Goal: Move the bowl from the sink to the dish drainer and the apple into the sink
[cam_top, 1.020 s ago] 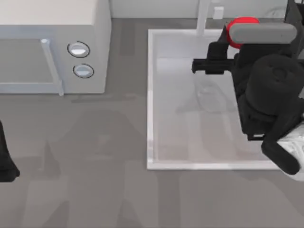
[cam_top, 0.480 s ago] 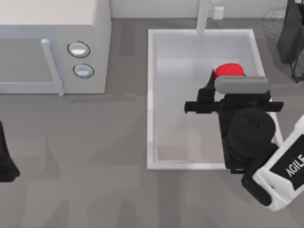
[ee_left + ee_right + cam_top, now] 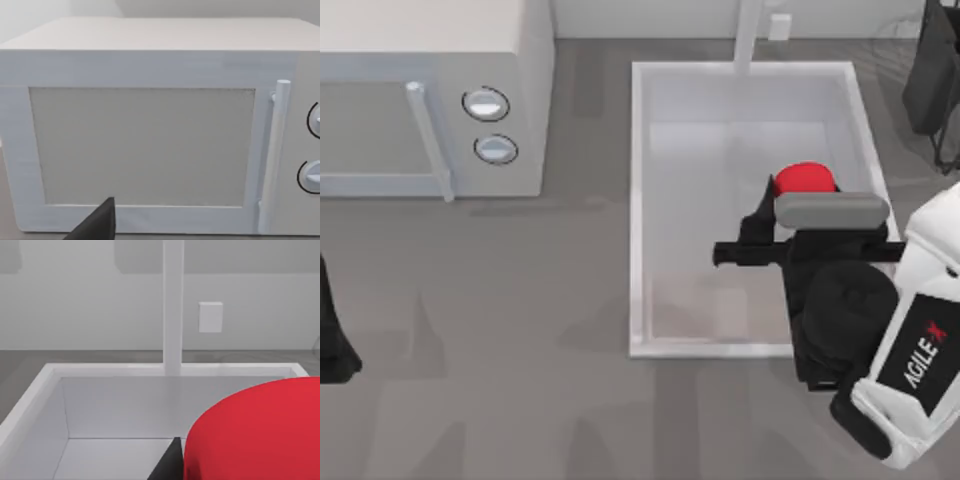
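Apple [image 3: 804, 179] slightly lower over the sink [image 3: 638, 210] than before, plain glossy red, clamped in right gripper [image 3: 798, 200].

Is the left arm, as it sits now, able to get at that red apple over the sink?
Probably not. The left gripper is parked at the table's far left edge facing the microwave, while the apple sits at the right gripper, over the sink.

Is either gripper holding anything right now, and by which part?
The right gripper, over the white sink, appears shut on the small red apple; which part it grips cannot be told. The left arm is parked at the table's left.
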